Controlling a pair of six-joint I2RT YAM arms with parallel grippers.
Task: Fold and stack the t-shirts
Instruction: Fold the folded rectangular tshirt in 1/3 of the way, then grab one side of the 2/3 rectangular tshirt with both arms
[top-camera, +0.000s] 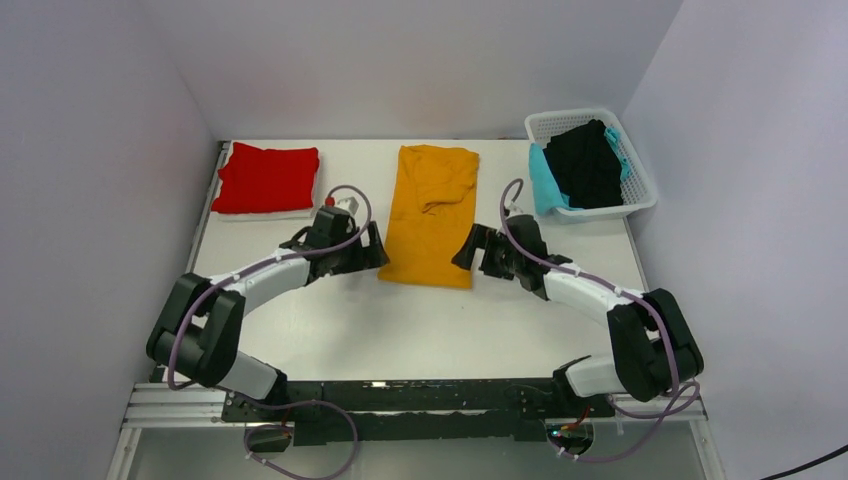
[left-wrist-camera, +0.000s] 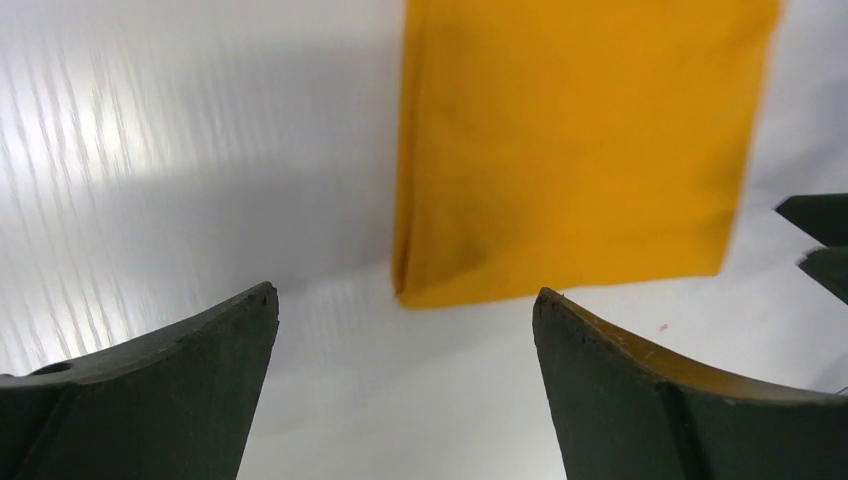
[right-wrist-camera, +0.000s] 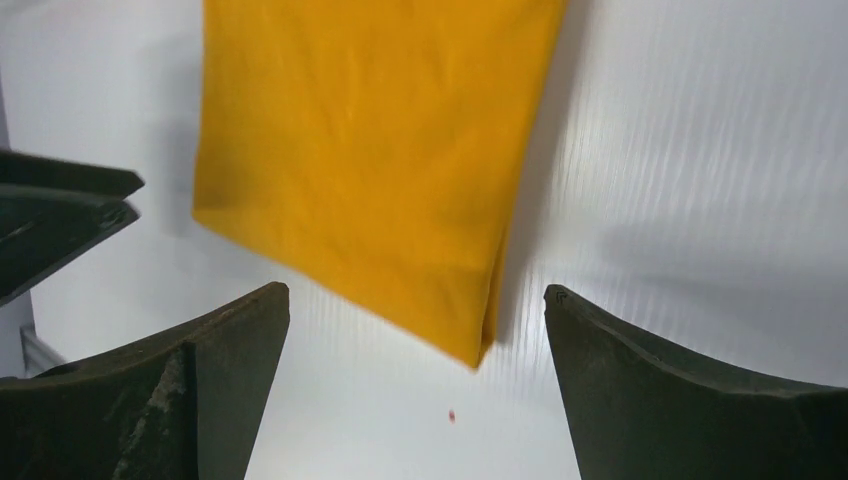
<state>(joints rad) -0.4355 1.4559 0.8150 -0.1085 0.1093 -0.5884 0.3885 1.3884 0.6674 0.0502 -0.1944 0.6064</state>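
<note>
An orange t-shirt (top-camera: 432, 215), folded into a long strip, lies flat at the table's middle. My left gripper (top-camera: 375, 252) is open beside its near left corner, a little above the table; the corner shows in the left wrist view (left-wrist-camera: 470, 270) ahead of the jaws. My right gripper (top-camera: 467, 250) is open beside the near right corner, seen in the right wrist view (right-wrist-camera: 440, 300). A folded red t-shirt (top-camera: 266, 178) lies at the back left. A black t-shirt (top-camera: 588, 165) and a turquoise one (top-camera: 544, 182) sit in the white basket (top-camera: 642, 185).
The basket stands at the back right corner, close to the right wall. White walls close in the table on the left, back and right. A small red speck (right-wrist-camera: 452, 415) lies on the table in front of my right gripper.
</note>
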